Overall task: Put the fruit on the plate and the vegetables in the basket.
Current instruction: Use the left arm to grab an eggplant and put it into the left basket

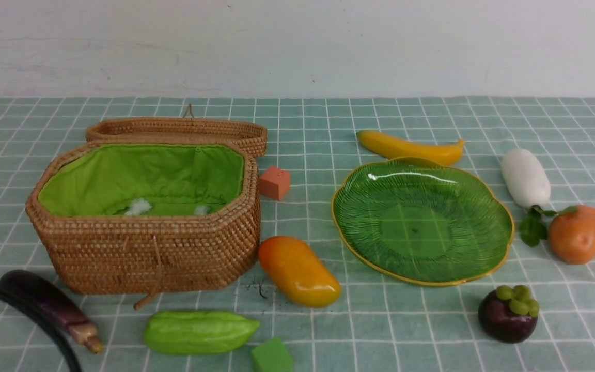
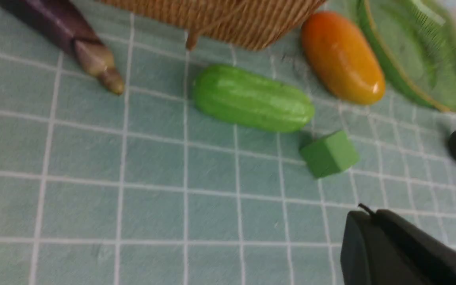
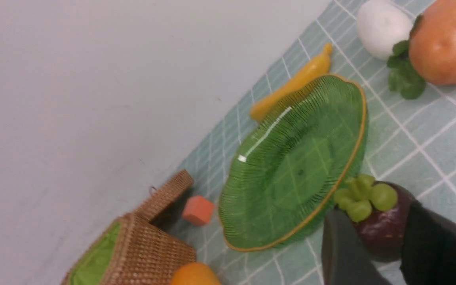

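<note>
The mango [image 1: 297,271], banana [image 1: 408,147] and mangosteen [image 1: 508,314] lie on the cloth around the empty green plate [image 1: 421,222]. The aubergine [image 1: 44,302] and green pod [image 1: 199,330] lie in front of the open basket [image 1: 142,248]. The white radish [image 1: 525,178] and the orange-brown leafy piece [image 1: 579,233] lie right of the plate. Neither gripper shows in the front view. My left gripper [image 2: 364,215] hangs shut and empty above the cloth near the green pod [image 2: 251,99]. My right gripper [image 3: 372,213] is open, its fingers framing the mangosteen [image 3: 378,221], which stands on the cloth.
A small orange cube [image 1: 275,182] sits right of the basket, whose lid [image 1: 178,129] lies back behind it. A small green cube [image 1: 271,356] sits by the front edge. A black cable [image 1: 29,315] crosses the lower left corner. A pale wall stands behind the table.
</note>
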